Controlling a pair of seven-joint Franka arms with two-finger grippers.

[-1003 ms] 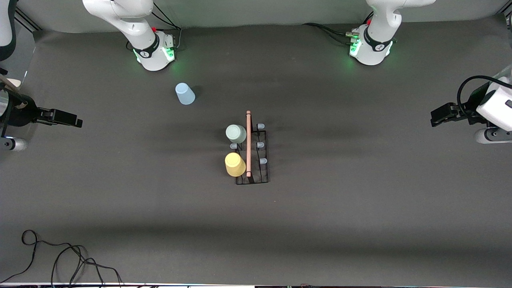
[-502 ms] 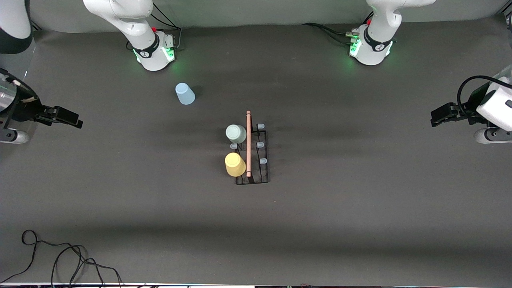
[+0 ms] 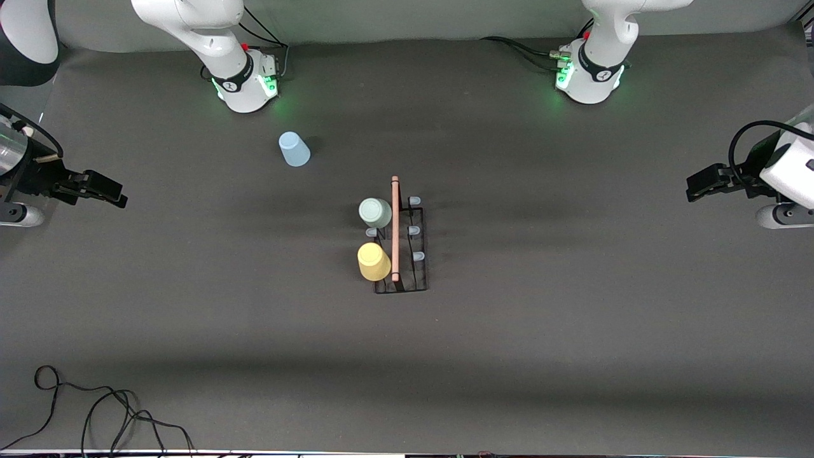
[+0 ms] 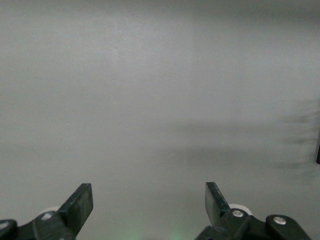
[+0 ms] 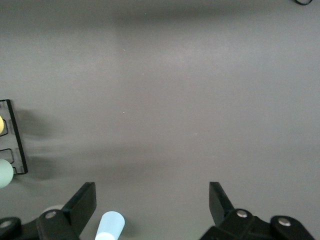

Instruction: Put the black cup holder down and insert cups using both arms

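The black cup holder (image 3: pixel 402 245) stands at frame centre on the table (image 3: pixel 572 331). The pale green cup (image 3: pixel 375 212) and yellow cup (image 3: pixel 373 261) sit on it; the light blue cup (image 3: pixel 294 149) stands apart at upper left. The right gripper (image 3: pixel 102 189), mid-left edge, and the left gripper (image 3: pixel 703 182), mid-right edge, are both spread and empty.

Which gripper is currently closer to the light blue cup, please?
The right gripper. It is open over the right arm's end of the table, and the light blue cup stands toward that end. The left gripper, also open, is over the left arm's end.
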